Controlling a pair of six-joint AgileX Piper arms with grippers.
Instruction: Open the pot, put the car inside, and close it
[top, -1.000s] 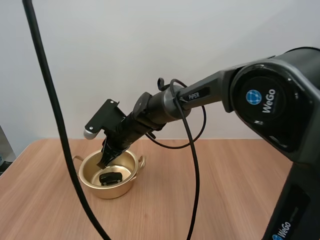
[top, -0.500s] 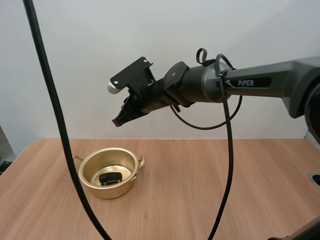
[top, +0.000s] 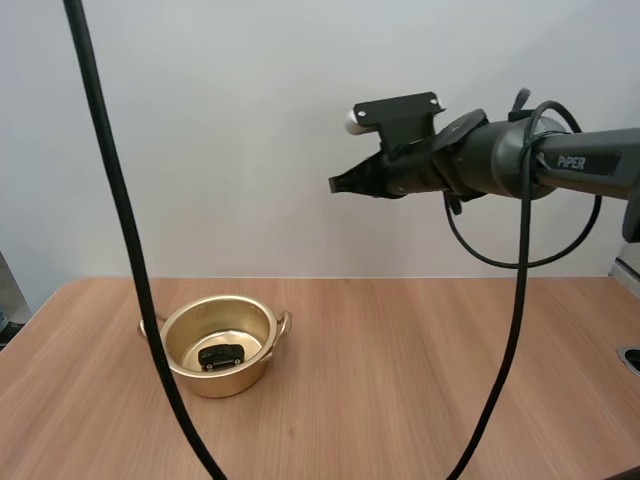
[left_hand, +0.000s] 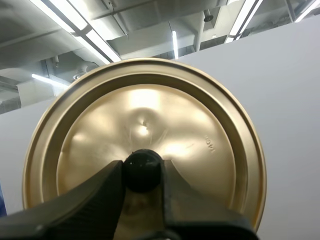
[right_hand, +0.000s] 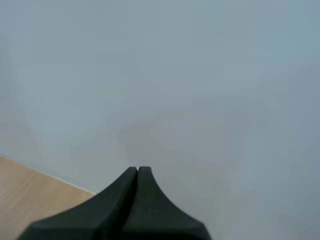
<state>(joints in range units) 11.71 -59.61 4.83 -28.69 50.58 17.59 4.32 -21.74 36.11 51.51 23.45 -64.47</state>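
Note:
A gold pot stands uncovered on the left of the wooden table, with a small black toy car lying on its bottom. My right gripper hangs high above the table, well up and to the right of the pot, its fingers lying together as one dark wedge with nothing between them. In the left wrist view my left gripper pinches the black knob of the gold lid, which is held up with its top face toward the camera.
Bare wooden table stretches right of the pot and in front of it. A plain white wall rises behind the table.
My right arm has lifted out of the pot and swung up and to the right, leaving the car inside. The pot has not moved.

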